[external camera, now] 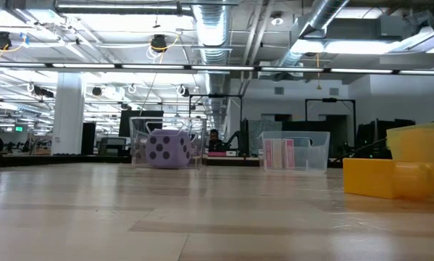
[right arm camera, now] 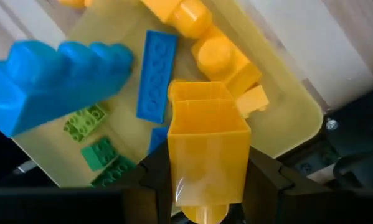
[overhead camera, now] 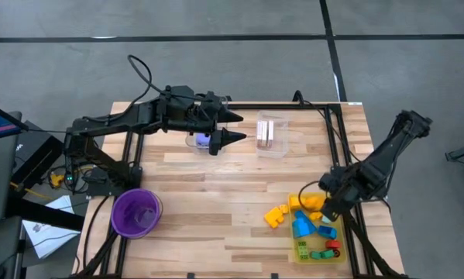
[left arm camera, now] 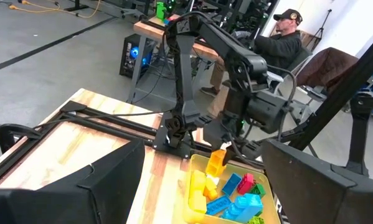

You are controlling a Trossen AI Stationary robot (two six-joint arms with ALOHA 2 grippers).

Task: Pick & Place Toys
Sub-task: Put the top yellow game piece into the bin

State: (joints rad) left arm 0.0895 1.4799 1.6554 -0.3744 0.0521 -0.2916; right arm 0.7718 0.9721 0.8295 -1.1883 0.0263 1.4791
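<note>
The purple round cup (overhead camera: 136, 212) stands near the tabletop's (overhead camera: 216, 225) left edge, toward the front corner. Farther back, the left gripper (overhead camera: 233, 128) hangs over the rear-middle of the tabletop with its fingers spread wide and nothing between them. Just beneath and beside it, a purple dotted die (external camera: 167, 148) sits inside a clear box (external camera: 138, 148) near the rear edge. To the right of that, a second clear box (overhead camera: 272, 135) holds flat pink-white cards (overhead camera: 264, 132) standing on edge.

Near the front right corner, a yellow block (overhead camera: 275, 216) lies on the bare wood just left of the yellow tray (overhead camera: 303, 251). The tray holds a heap of toys: a large blue block (right arm camera: 49, 74), a flat blue plate (right arm camera: 155, 74), green blocks (right arm camera: 99, 152), yellow blocks (right arm camera: 202, 31) and a red piece (overhead camera: 332, 244).

The right gripper (overhead camera: 330, 208) hovers over the tray's far end, its fingers narrowed on a hollow yellow block (right arm camera: 206, 146), which is lifted clear above the other pieces.
</note>
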